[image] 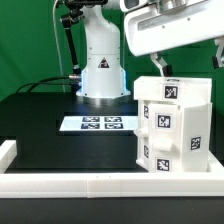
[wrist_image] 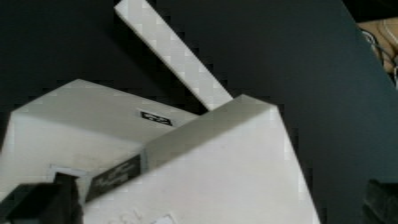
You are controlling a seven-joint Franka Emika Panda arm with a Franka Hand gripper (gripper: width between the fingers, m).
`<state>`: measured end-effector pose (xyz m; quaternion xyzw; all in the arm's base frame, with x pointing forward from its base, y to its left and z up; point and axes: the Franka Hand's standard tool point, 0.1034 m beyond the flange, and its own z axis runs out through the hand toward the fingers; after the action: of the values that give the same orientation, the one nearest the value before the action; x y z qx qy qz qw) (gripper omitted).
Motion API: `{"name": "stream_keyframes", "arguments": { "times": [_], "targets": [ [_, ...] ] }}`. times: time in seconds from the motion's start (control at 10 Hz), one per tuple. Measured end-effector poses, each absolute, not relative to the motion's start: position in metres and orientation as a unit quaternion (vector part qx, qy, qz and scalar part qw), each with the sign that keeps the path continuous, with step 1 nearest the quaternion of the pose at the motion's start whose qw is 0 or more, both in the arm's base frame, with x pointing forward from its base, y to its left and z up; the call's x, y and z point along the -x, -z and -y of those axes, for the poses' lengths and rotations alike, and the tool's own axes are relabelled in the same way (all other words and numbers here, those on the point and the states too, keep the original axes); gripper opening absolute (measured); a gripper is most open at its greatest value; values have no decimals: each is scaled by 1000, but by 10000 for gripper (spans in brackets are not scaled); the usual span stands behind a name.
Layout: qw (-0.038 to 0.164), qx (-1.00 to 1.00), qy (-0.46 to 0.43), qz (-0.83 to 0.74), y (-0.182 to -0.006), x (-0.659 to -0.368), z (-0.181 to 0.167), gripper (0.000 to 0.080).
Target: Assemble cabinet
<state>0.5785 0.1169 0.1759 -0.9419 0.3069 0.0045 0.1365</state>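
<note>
The cabinet (image: 175,125) is a large white box shell standing upright at the exterior view's right, with smaller white blocks set in its front, each with a black-and-white tag. My gripper (image: 188,62) hangs just above its top, with the jaws spread wide and nothing between them. In the wrist view the cabinet (wrist_image: 196,160) fills the lower left and middle of the frame, with a small tag on its top face. One dark finger (wrist_image: 45,198) shows at one lower corner and the other at the opposite edge.
The marker board (image: 100,123) lies flat on the black table in front of the robot base (image: 103,70). A long white rail (image: 90,184) frames the table's near edge and also shows in the wrist view (wrist_image: 169,55) beyond the cabinet.
</note>
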Motion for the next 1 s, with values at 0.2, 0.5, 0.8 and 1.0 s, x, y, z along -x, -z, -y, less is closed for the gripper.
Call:
{"name": "stream_keyframes", "arguments": {
  "times": [0.2, 0.5, 0.8, 1.0],
  "targets": [
    [130, 971, 10, -199, -180, -578, -116, 797],
    [128, 990, 34, -56, -184, -581, -111, 797],
    [120, 990, 47, 61, -182, -582, -110, 797],
    [114, 982, 56, 139, -181, -582, -108, 797]
  ]
}}
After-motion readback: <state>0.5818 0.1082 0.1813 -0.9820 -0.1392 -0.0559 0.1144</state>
